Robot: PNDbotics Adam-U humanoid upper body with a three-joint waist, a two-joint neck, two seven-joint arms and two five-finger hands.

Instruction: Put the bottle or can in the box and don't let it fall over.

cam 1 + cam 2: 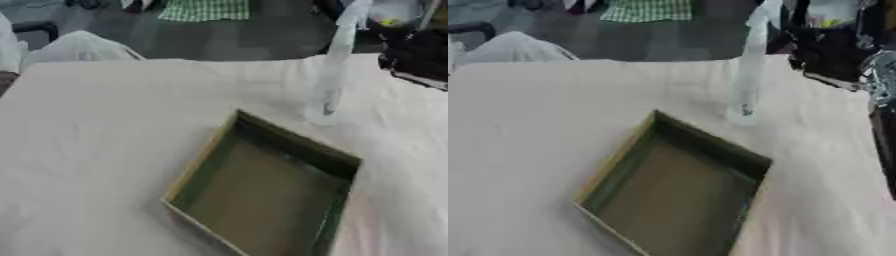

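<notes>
Tall clear bottle still outside the box, and it looks tippy as heck

The tall, slim clear plastic bottle (pixel 331 75) stands upright on the table (pixel 105 130) with its pale cloth, just beyond the far corner of the shallow square cardboard box with green inner walls (pixel 267 192). The box is empty, nothing in it but its bare olive-brown floor. My worry: the bottle is so narrow for its height that a grab high up, or clipping its base on the box rim going in, would probably tip it. Setting it down tilted would likely do the same. A dark arm with a silver part (pixel 878 100) shows right of the box, but I can't tell what its hand is doing. No left hand anywhere.
</notes>
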